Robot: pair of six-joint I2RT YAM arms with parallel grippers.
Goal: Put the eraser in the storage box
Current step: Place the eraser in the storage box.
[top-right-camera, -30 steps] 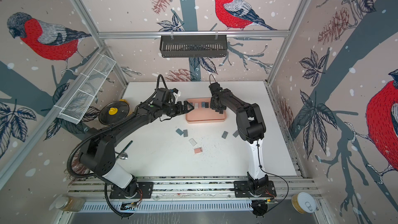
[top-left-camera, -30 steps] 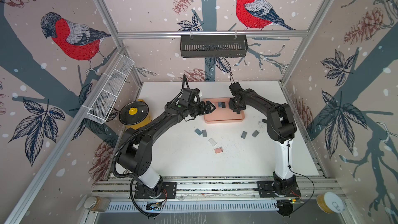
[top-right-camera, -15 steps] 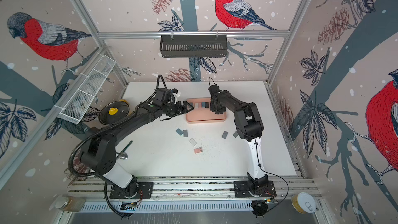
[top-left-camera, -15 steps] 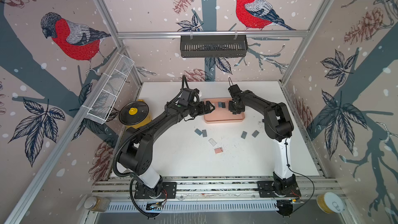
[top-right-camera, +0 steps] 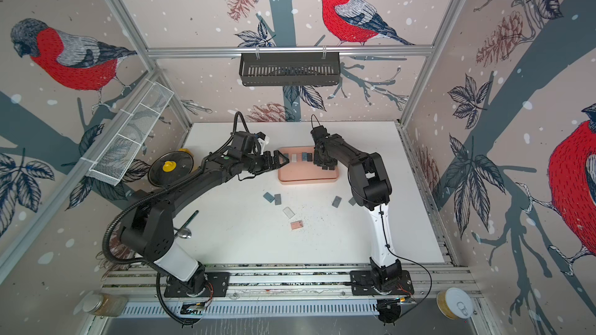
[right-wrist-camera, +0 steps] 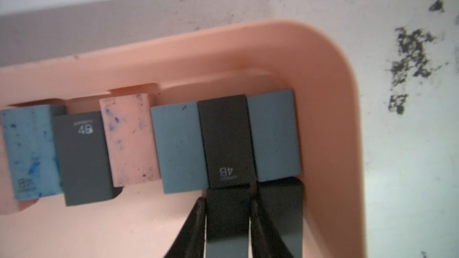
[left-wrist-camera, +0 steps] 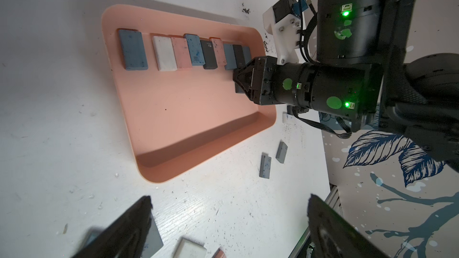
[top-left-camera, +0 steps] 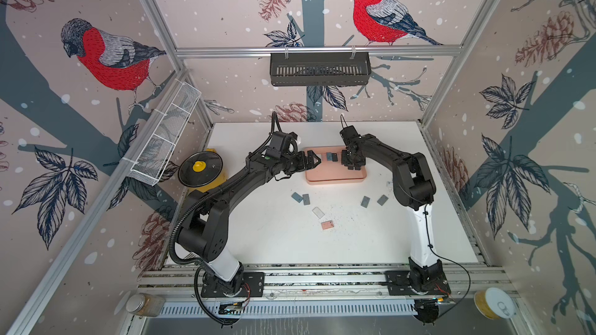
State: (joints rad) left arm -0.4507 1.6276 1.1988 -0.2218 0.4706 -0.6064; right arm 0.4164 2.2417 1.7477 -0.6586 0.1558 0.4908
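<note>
1. The right gripper (right-wrist-camera: pixel 228 192) reaches into the storage box (right-wrist-camera: pixel 342 90). Its jaws stand close against either flank of a dark eraser (right-wrist-camera: pixel 227 222), which fills the gap between them. Whether they pinch it or merely flank it, I cannot tell.
2. Straight beyond the fingertips lies a black eraser marked 4B (right-wrist-camera: pixel 224 140). Another eraser (right-wrist-camera: pixel 177 145) sits outside the right-hand jaw and bare box floor outside the other. The row packs tight against the box wall, probably to leave room for more.
3. The left gripper (top-left-camera: pixel 317 162) hovers at the box's opposite end, jaws spread wide with nothing between them. It is likely parked there to keep clear of the right arm.
4. Loose erasers (top-left-camera: pixel 301 198) lie on the table (top-left-camera: pixel 274 243), well away from both pairs of jaws, so more trips seem needed.
</note>
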